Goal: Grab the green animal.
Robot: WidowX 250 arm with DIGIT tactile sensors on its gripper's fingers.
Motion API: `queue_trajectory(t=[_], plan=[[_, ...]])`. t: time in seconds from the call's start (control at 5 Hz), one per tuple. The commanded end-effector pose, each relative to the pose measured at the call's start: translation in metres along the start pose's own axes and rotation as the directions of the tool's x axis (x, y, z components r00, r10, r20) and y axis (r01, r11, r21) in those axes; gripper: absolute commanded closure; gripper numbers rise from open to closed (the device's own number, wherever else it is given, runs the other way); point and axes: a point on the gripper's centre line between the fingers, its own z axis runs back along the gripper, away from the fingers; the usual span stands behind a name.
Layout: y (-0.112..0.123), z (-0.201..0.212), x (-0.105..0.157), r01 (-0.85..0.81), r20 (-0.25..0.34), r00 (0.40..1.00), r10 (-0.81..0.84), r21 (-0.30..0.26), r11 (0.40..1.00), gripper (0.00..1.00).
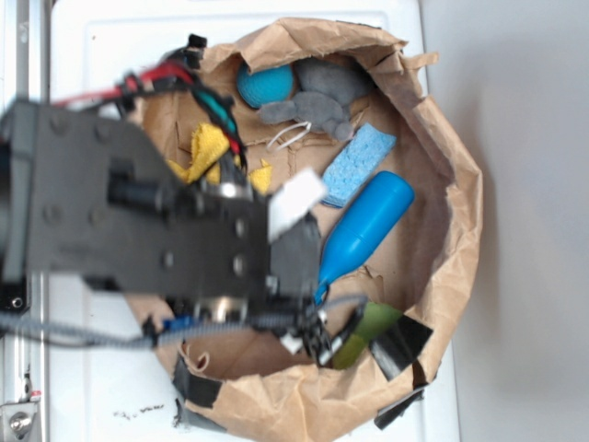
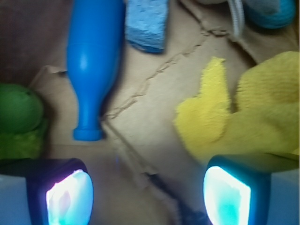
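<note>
Pincer (image 2: 147, 194) jaws apart, empty; green animal (image 2: 18, 119) sits off one side, seemingly untouched, so shift across before closing.

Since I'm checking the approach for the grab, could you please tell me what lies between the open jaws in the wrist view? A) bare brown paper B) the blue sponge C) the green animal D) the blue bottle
A: in the wrist view the gripper stands open over bare brown paper, while the green animal sits off at the left edge, beside the blue bottle.
</note>
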Motion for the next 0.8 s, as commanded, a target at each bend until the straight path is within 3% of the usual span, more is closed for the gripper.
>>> queue_trajectory(t=[0.0, 0.4, 0.6], plan=[[-0.018, -0.005, -0.009, -0.015, -0.004, 1.000, 0.015, -0.012, 1.000, 0.00], [-0.040, 0.002, 0.017, -0.146, -0.039, 0.989, 0.143, -0.113, 0.983, 0.00], [-0.045, 0.002, 0.024, -0.173, -0.025, 0.985, 0.171, -0.175, 0.969, 0.00]])
